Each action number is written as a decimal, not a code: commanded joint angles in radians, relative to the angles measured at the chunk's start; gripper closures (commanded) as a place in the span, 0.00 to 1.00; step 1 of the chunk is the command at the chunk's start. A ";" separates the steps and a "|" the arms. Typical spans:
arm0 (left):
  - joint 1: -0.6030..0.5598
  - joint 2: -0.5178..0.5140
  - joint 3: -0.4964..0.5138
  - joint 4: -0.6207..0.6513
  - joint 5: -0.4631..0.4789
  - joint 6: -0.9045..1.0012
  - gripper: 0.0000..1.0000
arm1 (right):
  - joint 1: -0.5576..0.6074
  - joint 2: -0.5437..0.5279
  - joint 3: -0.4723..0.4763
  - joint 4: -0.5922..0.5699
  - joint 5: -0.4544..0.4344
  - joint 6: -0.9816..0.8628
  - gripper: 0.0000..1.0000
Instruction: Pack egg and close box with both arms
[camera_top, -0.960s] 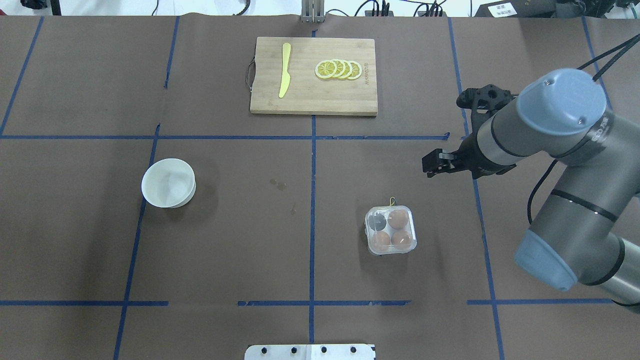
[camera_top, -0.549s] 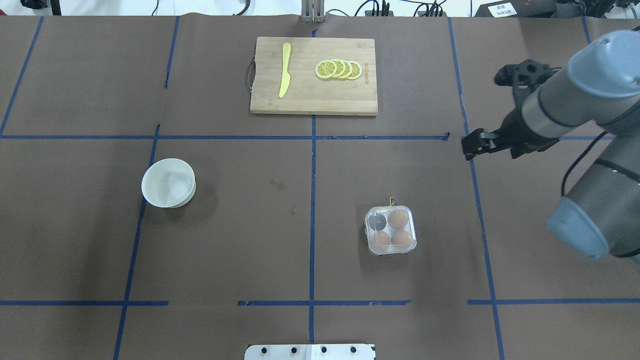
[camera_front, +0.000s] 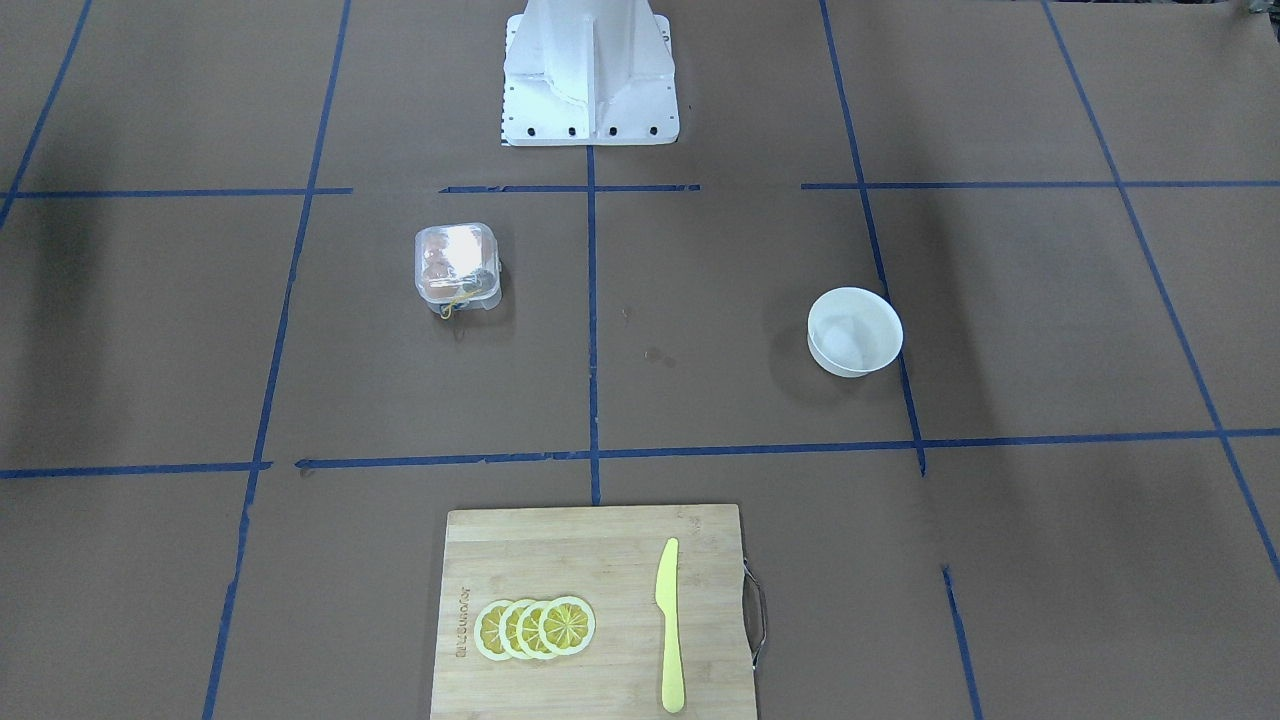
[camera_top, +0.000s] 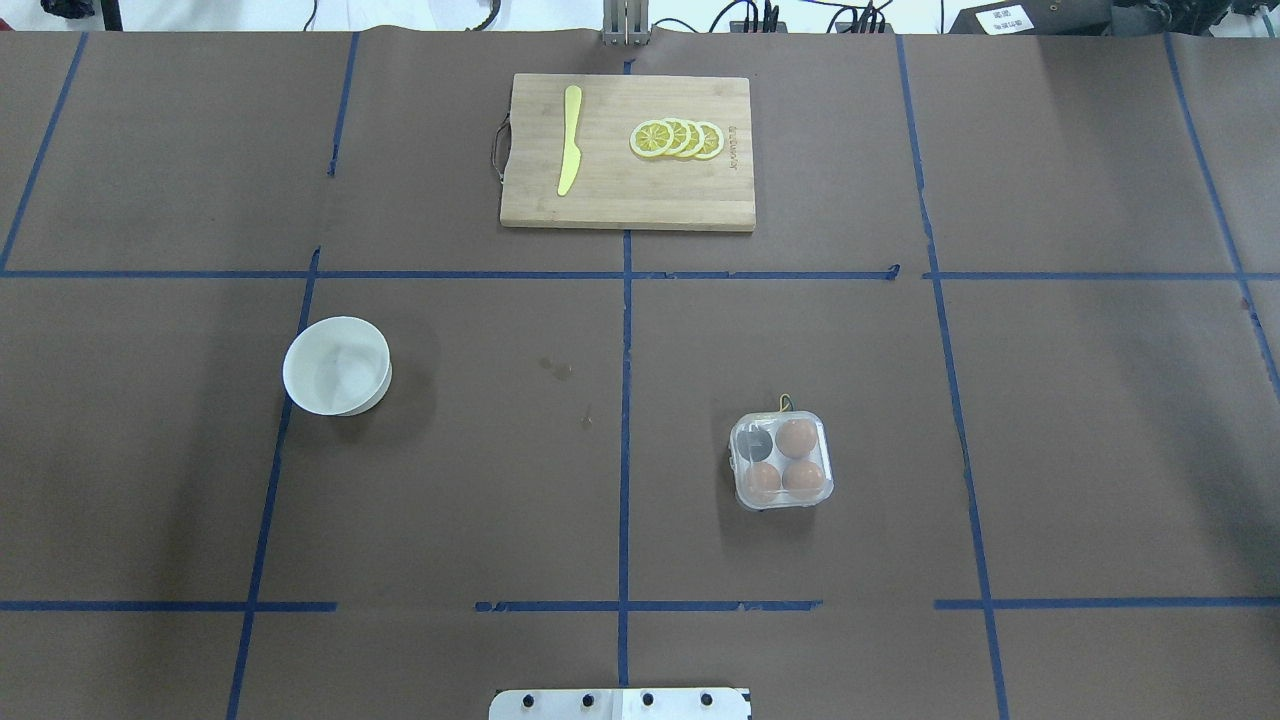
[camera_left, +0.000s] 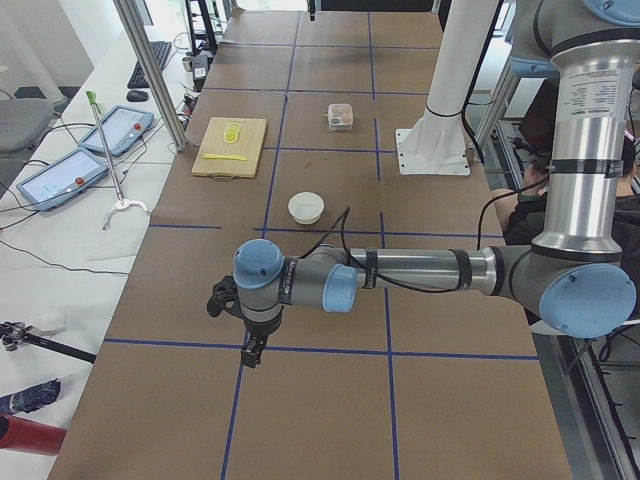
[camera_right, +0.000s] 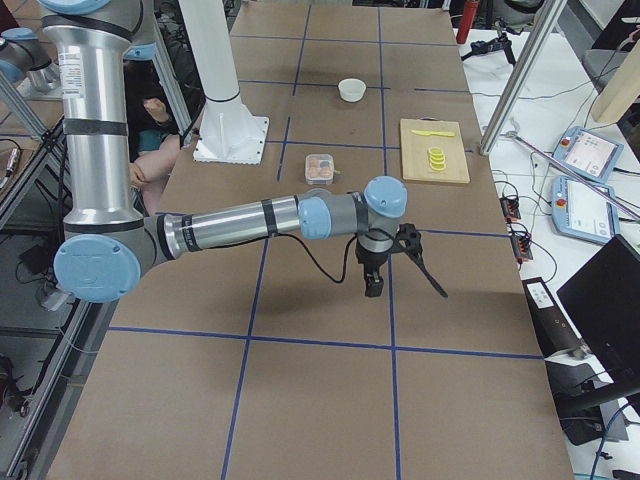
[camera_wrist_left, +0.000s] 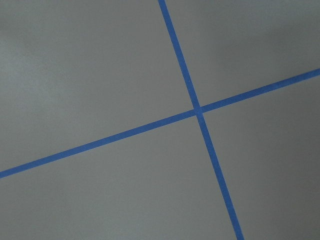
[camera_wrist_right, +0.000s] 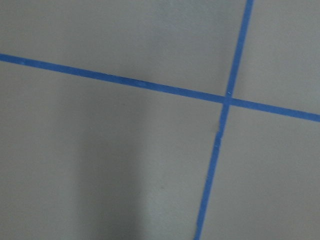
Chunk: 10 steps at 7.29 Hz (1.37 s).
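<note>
The clear box (camera_top: 781, 461) stands right of the table's centre with its lid down. Three brown eggs show through it: one (camera_top: 797, 437) at the back right, two (camera_top: 763, 480) (camera_top: 804, 477) in front. The back left cell is dark. The box also shows in the front-facing view (camera_front: 457, 262). My left gripper (camera_left: 247, 352) shows only in the exterior left view, high over the table's far left end. My right gripper (camera_right: 373, 285) shows in the exterior right view, over the far right end. I cannot tell whether either is open or shut. Both wrist views show only brown paper and blue tape.
A white bowl (camera_top: 336, 365) sits left of centre. A wooden cutting board (camera_top: 627, 200) at the far side holds lemon slices (camera_top: 677, 139) and a yellow knife (camera_top: 570, 140). The white pedestal (camera_front: 590, 70) stands at the robot's edge.
My right arm has swung away to the right and left the overhead view. The box and its eggs have not moved.
</note>
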<state>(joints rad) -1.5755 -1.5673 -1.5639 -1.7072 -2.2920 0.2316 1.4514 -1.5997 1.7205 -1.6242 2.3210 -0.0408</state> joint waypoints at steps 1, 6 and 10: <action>0.000 0.001 0.001 0.000 0.000 0.000 0.00 | 0.049 -0.033 -0.012 -0.005 -0.108 -0.031 0.00; 0.000 0.000 -0.007 0.001 -0.003 0.002 0.00 | 0.093 -0.074 -0.015 0.001 -0.112 -0.021 0.00; 0.000 0.006 -0.004 0.000 -0.003 0.002 0.00 | 0.092 -0.075 -0.007 0.003 -0.140 -0.024 0.00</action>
<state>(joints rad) -1.5754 -1.5640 -1.5674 -1.7069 -2.2943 0.2332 1.5435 -1.6763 1.7108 -1.6216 2.1791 -0.0665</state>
